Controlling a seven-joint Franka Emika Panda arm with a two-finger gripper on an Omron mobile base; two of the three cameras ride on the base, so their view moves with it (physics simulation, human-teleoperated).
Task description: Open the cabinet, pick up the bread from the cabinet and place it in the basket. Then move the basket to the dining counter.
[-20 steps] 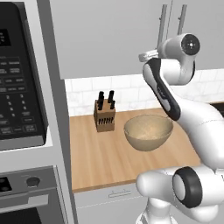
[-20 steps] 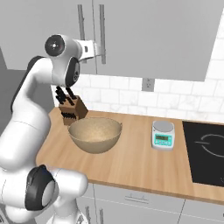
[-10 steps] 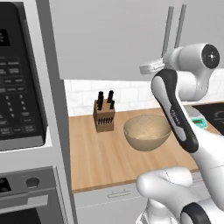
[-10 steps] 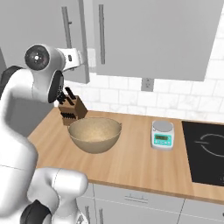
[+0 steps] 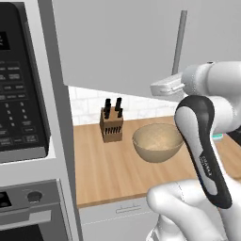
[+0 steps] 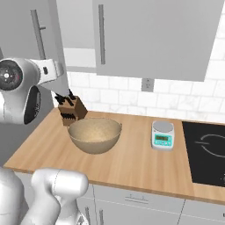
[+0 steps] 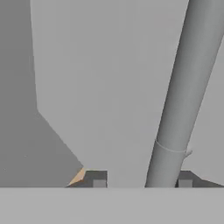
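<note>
Grey cabinet [image 6: 149, 39] left door ajar; tan basket [image 6: 94, 135] upright on worktop.

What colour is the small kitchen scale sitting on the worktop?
The scale is white with a teal front panel and a grey round top; the right base view shows it best.

The wooden counter [image 6: 132, 162] carries the basket [image 6: 95, 134]; a knife block [image 6: 71, 110] stands behind-left of it, a kitchen scale [image 6: 162, 134] to its right.
</note>
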